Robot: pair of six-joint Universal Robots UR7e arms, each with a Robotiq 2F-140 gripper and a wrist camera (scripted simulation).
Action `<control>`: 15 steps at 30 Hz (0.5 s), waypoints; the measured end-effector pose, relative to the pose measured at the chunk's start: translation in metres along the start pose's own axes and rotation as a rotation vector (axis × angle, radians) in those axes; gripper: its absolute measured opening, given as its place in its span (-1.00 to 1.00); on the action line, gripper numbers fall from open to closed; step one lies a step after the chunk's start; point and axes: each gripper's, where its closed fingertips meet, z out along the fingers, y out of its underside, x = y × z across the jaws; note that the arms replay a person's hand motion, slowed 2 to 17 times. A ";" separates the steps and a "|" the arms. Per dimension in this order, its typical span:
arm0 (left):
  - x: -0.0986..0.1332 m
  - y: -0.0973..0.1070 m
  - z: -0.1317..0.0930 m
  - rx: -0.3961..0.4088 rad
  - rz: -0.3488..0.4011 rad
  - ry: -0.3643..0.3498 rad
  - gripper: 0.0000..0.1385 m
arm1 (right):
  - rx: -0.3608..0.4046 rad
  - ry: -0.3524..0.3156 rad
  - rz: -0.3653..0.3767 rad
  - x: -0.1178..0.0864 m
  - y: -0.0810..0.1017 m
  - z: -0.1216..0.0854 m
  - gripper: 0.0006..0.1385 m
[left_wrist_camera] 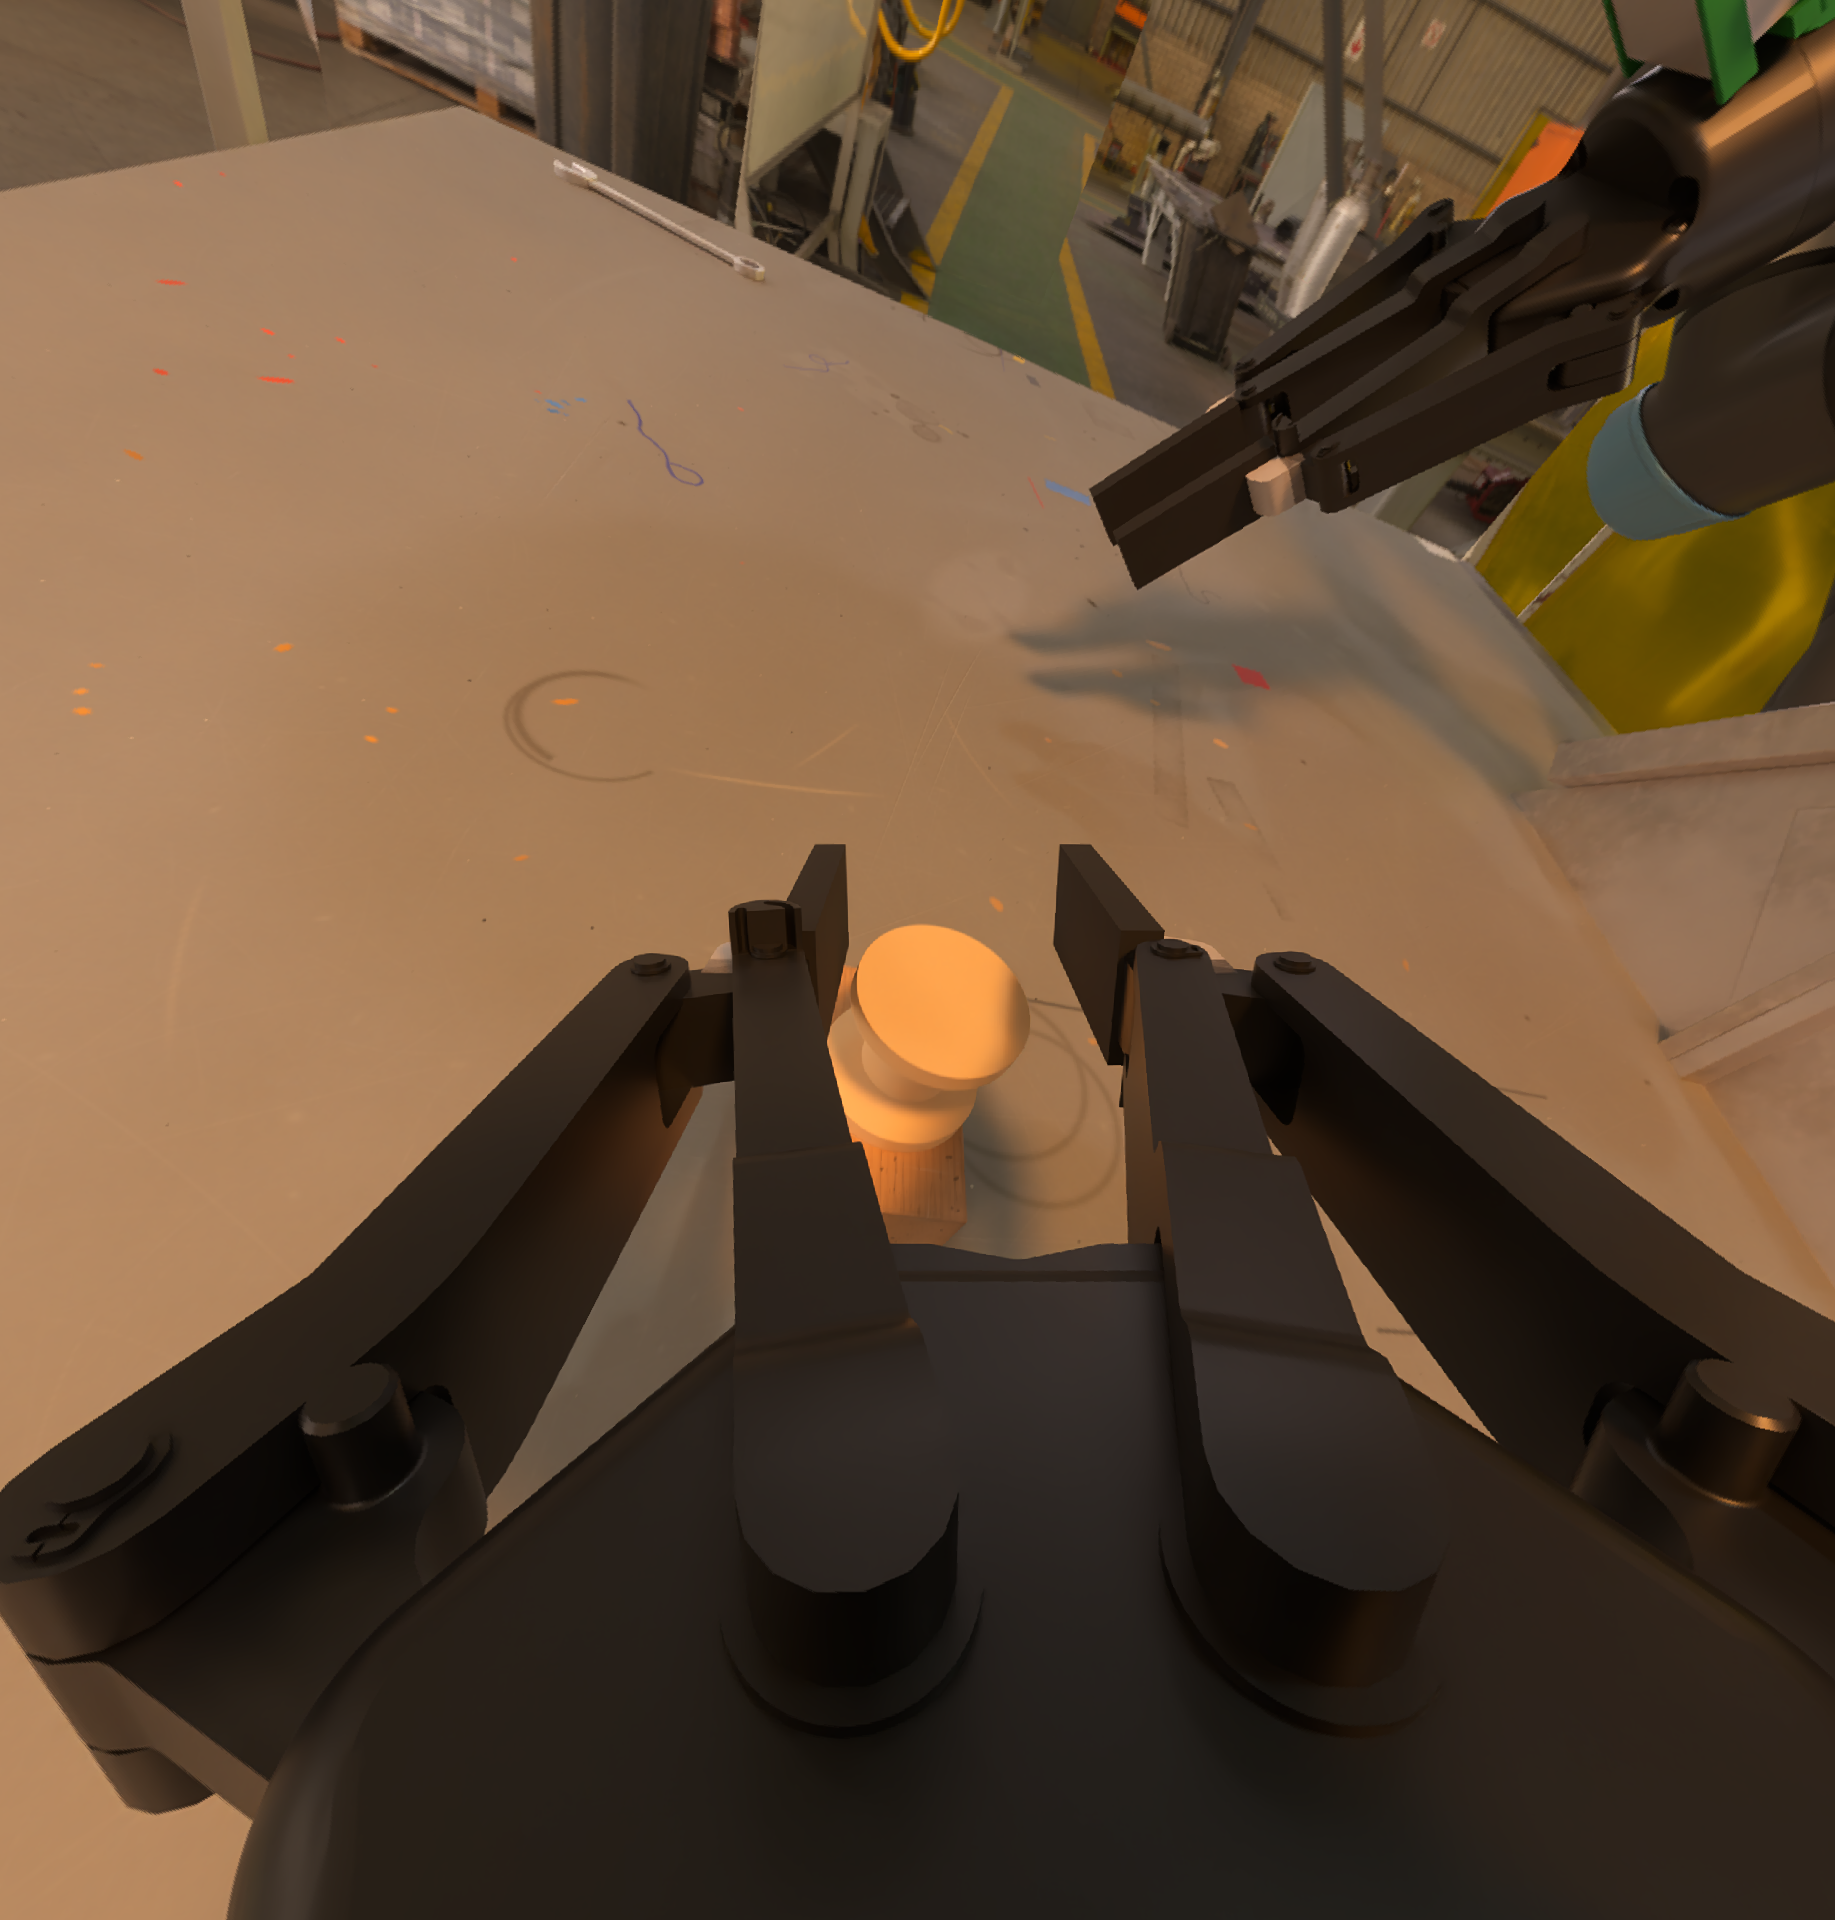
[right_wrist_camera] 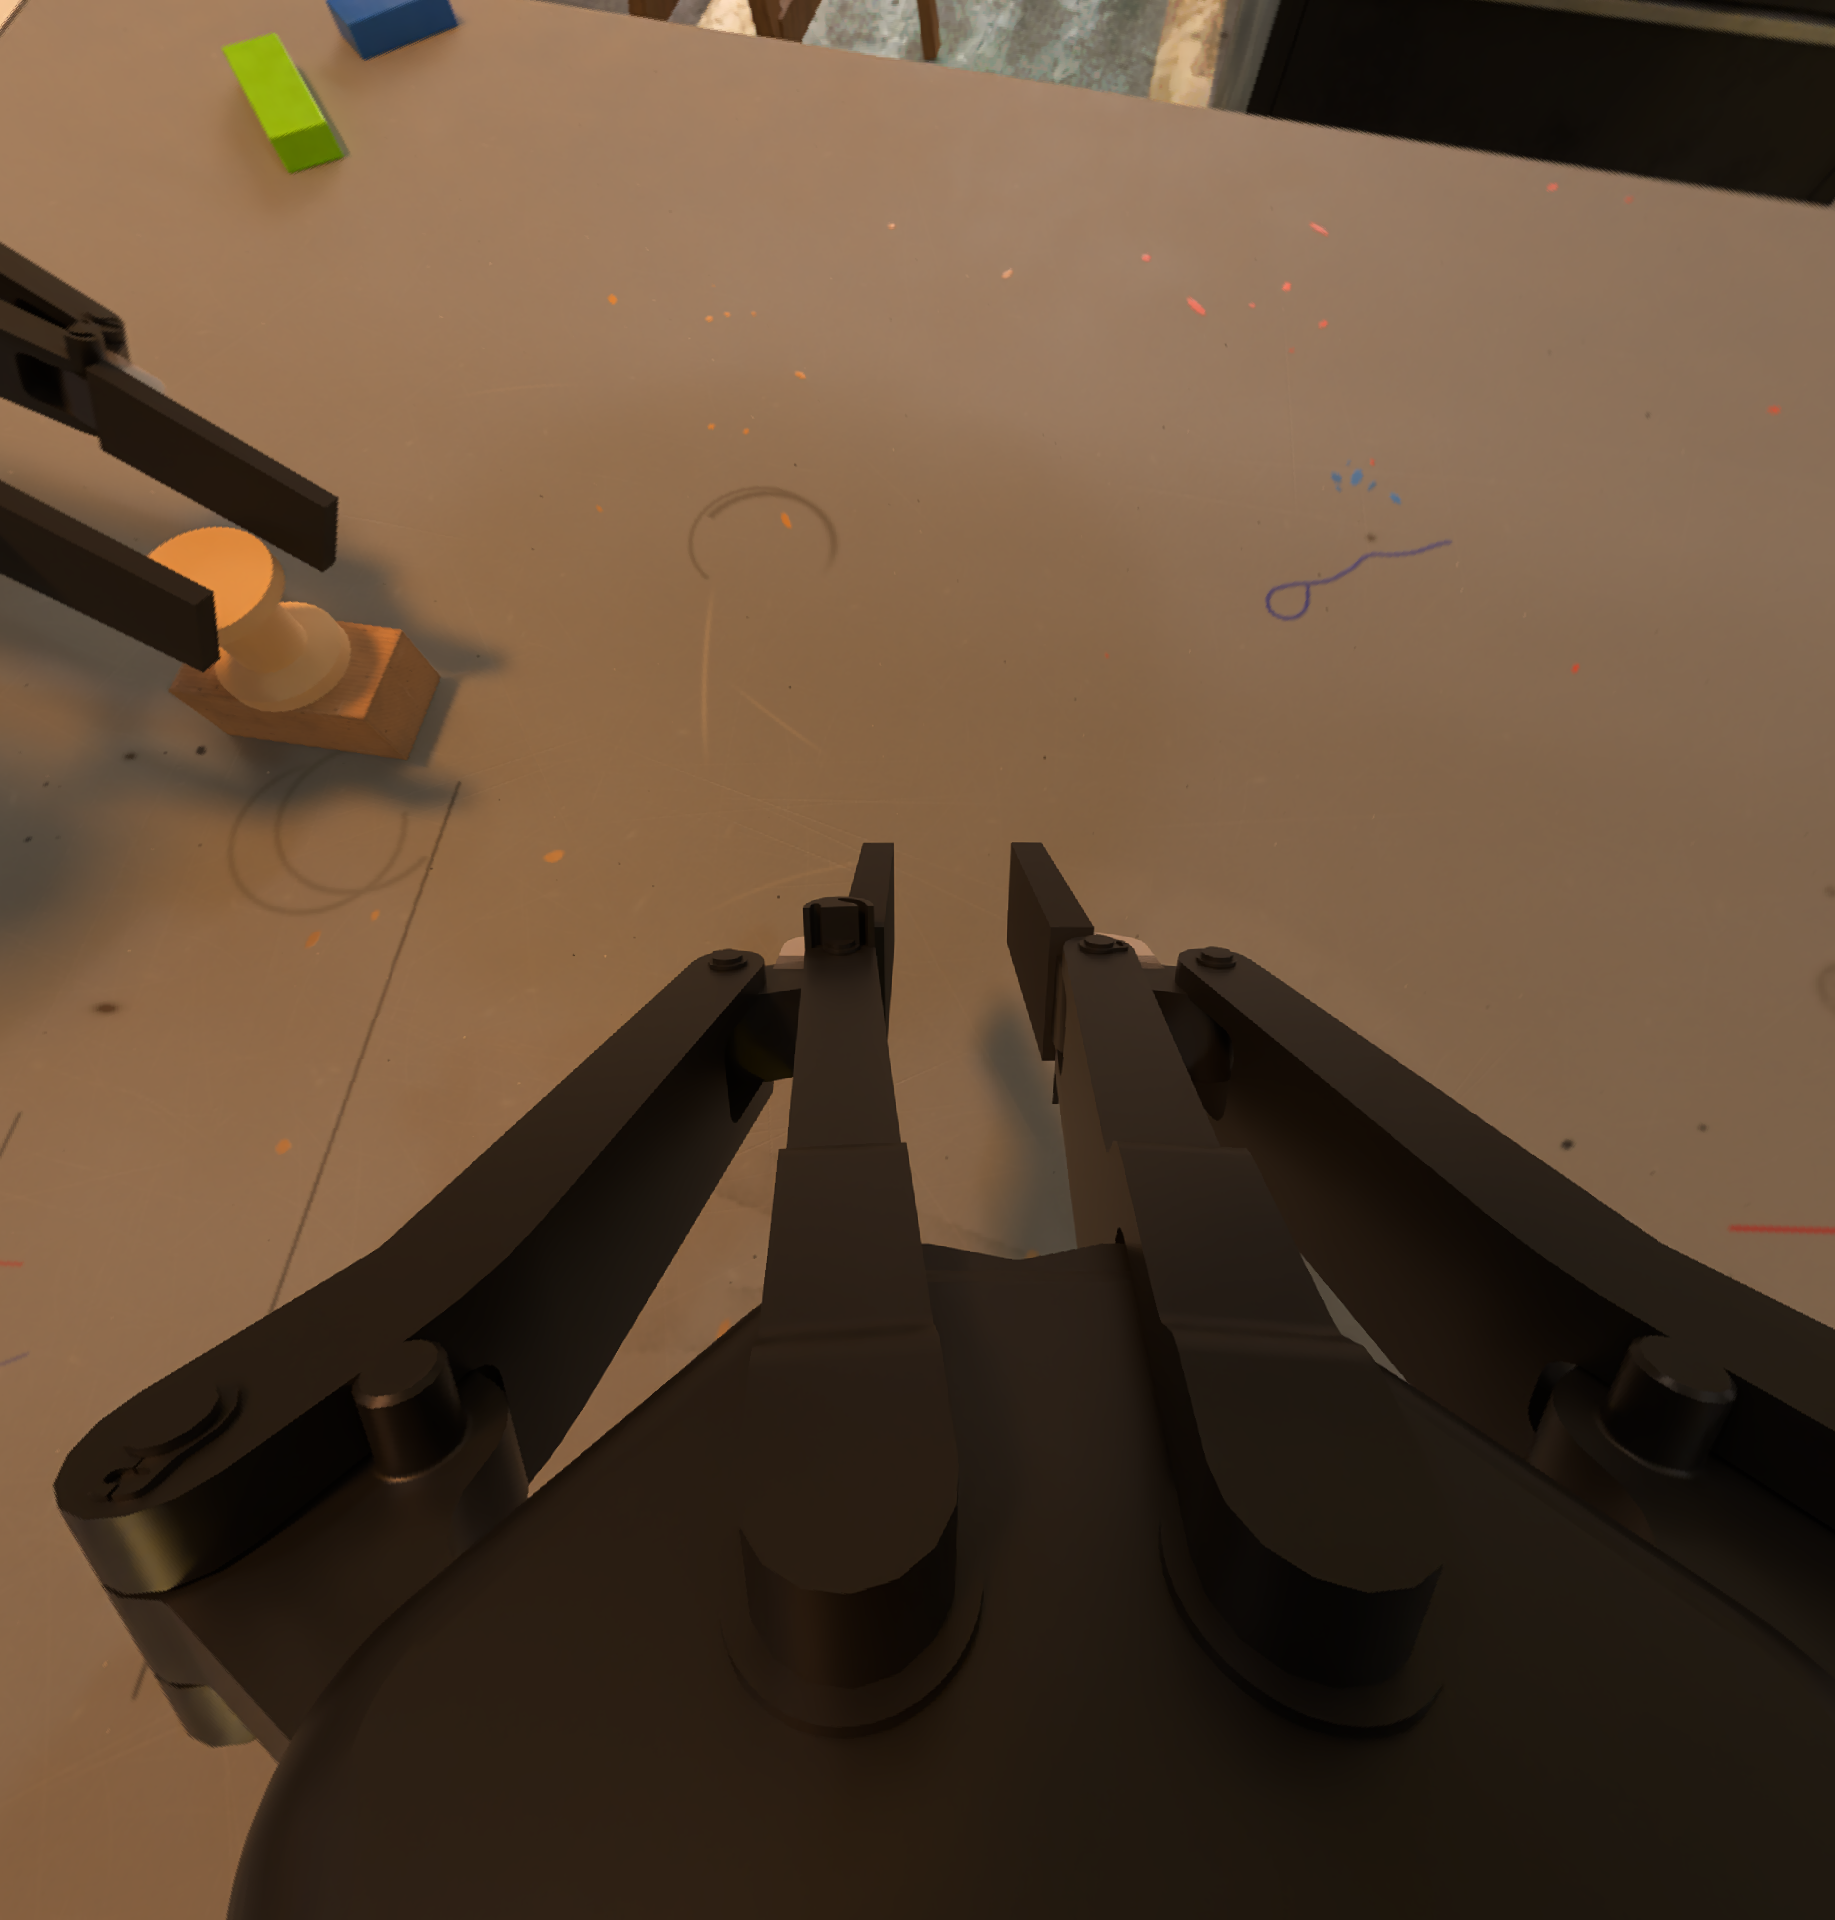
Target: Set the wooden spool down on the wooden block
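releasing the pale round wooden spool (right_wrist_camera: pixel 269 634) upright on the brown rectangular wooden block (right_wrist_camera: pixel 373 696), left gripper (left_wrist_camera: pixel 951 914) jaws parted, right gripper (right_wrist_camera: pixel 951 914) slightly open, empty; next needing a straight retreat

Quick tally on the desk (right_wrist_camera: pixel 1100 416): 1 wooden spool (right_wrist_camera: pixel 269 634), 1 wooden block (right_wrist_camera: pixel 373 707), 1 green block (right_wrist_camera: pixel 284 99), 1 blue block (right_wrist_camera: pixel 393 21), 1 wrench (left_wrist_camera: pixel 664 220). And 2 tools: left tool (left_wrist_camera: pixel 951 883), right tool (right_wrist_camera: pixel 951 883).
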 end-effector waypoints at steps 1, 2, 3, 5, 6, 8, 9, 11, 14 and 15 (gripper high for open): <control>0.001 -0.002 0.000 0.004 -0.005 0.007 -0.22 | -0.002 -0.002 -0.014 0.000 -0.004 -0.002 -0.57; 0.001 -0.005 0.001 0.008 -0.010 0.013 -0.22 | -0.004 -0.004 -0.030 0.001 -0.007 -0.005 -0.56; 0.002 -0.007 0.002 0.011 -0.014 0.019 -0.21 | -0.006 -0.005 -0.045 0.002 -0.011 -0.008 -0.55; 0.003 -0.012 0.003 0.016 -0.020 0.028 -0.20 | -0.010 -0.006 -0.077 0.004 -0.020 -0.013 -0.54; 0.004 -0.014 0.003 0.016 -0.021 0.030 -0.20 | -0.011 -0.005 -0.093 0.006 -0.024 -0.016 -0.54; 0.005 -0.019 0.005 0.015 -0.020 0.033 -0.19 | -0.013 -0.003 -0.127 0.009 -0.034 -0.022 -0.53; 0.005 -0.021 0.005 0.013 -0.018 0.034 -0.18 | -0.014 -0.001 -0.144 0.010 -0.038 -0.025 -0.53; 0.007 -0.025 0.007 0.002 -0.011 0.037 -0.17 | -0.011 0.000 -0.179 0.014 -0.049 -0.030 -0.53; 0.010 -0.031 0.010 -0.023 0.008 0.042 -0.15 | -0.004 -0.001 -0.229 0.019 -0.065 -0.038 -0.53; 0.011 -0.032 0.011 -0.036 0.016 0.043 -0.14 | -0.003 -0.004 -0.245 0.020 -0.070 -0.040 -0.53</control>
